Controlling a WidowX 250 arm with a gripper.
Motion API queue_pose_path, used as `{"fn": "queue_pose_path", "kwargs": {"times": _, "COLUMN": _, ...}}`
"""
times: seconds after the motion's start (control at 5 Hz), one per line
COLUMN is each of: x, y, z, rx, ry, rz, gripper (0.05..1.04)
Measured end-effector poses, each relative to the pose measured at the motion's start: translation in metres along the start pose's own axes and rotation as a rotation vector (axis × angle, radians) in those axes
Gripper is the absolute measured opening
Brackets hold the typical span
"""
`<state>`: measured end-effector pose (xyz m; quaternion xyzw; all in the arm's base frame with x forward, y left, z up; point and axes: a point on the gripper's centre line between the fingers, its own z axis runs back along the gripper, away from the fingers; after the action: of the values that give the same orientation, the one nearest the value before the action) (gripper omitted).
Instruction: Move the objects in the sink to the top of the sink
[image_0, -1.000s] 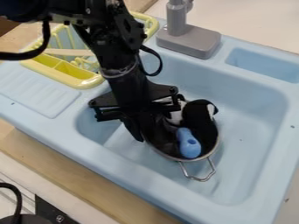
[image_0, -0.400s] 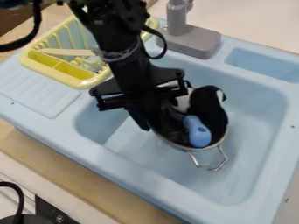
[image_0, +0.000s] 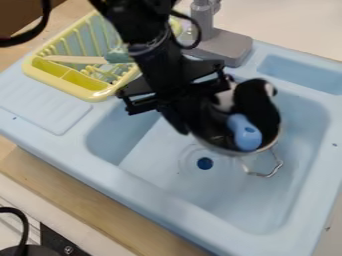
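Your gripper is near the middle of the frame, over the sink, with the metal pot at its tips. The fingers look clenched on the pot's left wall, one outside it and the other apparently inside, though the dark interior hides the inner tip. The pot is right of centre in the frame, its wire handle pointing toward the lower right. In it sit a black-and-white plush toy and a blue object. You can't tell for sure whether its base clears the basin floor.

The step in hand, as I judge it, is carrying the loaded pot toward the basin's upper end, by the grey tap. Your grip is on one side only, so expect the far side to sag and the wall to twist between the fingers. Keep the squeeze firm, keep the wrist angle fixed, and travel slowly toward the upper right. Stay low, just enough to avoid scraping, so that a slip costs little.

The plush toy rises above the rim beside the gripper; a jerk or a tilt could tip it out. Mind the basin's upper wall too: stop just beside it rather than ramming the pot in. Then lower until the base sits flat, and only after that ease the fingers apart and lift straight up.
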<state>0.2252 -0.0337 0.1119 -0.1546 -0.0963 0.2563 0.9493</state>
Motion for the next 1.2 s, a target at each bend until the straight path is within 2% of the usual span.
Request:
{"fn": "queue_pose_path", "kwargs": {"times": 0.2, "x": 0.008, "y": -0.018, "z": 0.007, "rx": -0.061, "ry": -0.029, "rz": -0.019, "gripper": 0.059}}
{"fn": "queue_pose_path", "kwargs": {"times": 0.4, "x": 0.021, "y": -0.033, "z": 0.001, "rx": -0.089, "ry": -0.024, "rz": -0.027, "gripper": 0.058}}
{"fn": "queue_pose_path", "kwargs": {"times": 0.8, "x": 0.056, "y": -0.057, "z": -0.014, "rx": -0.108, "ry": -0.021, "rz": -0.041, "gripper": 0.058}}
{"fn": "queue_pose_path", "kwargs": {"times": 1.2, "x": 0.062, "y": -0.067, "z": -0.025, "rx": -0.131, "ry": -0.022, "rz": -0.011, "gripper": 0.058}}
